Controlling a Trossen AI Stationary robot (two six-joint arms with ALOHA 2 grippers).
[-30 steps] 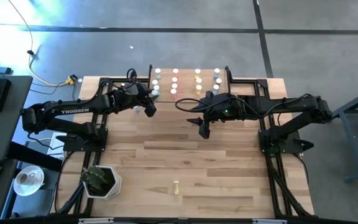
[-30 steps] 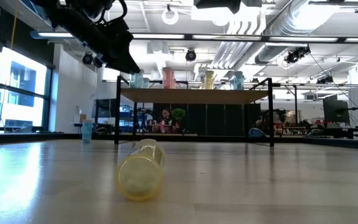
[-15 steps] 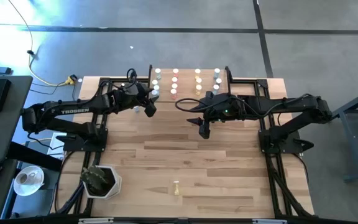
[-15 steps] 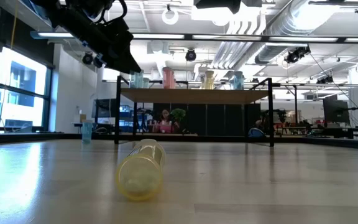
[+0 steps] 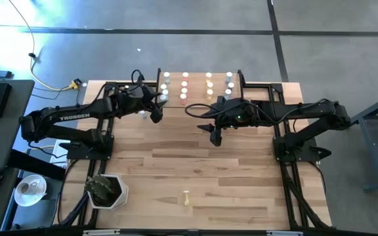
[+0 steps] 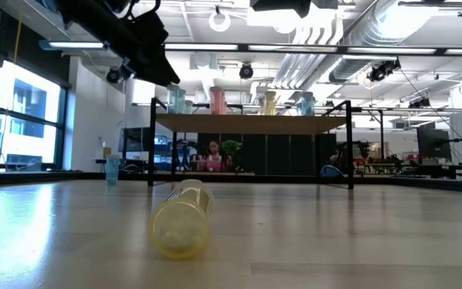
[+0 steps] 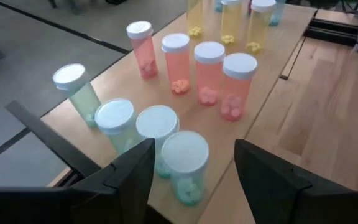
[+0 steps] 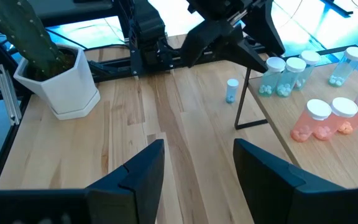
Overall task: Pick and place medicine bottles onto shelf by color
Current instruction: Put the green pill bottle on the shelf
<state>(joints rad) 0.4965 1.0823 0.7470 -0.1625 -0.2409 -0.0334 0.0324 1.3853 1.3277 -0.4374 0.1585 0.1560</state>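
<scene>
Four green bottles (image 7: 184,163) stand on the shelf (image 7: 272,68) just ahead of my open, empty left claw (image 7: 191,177); pills show inside them.

1. I see the shelf (image 7: 278,37) as pale wood, smooth and matt, on thin black metal legs.
2. The medicine bottles (image 7: 209,78) look like translucent tinted plastic with matt white caps.
3. The table (image 5: 202,164) is light planked wood with a slight sheen.
4. At the table's 7 o'clock, a cactus pot (image 8: 64,87) looks glossy white.
</scene>
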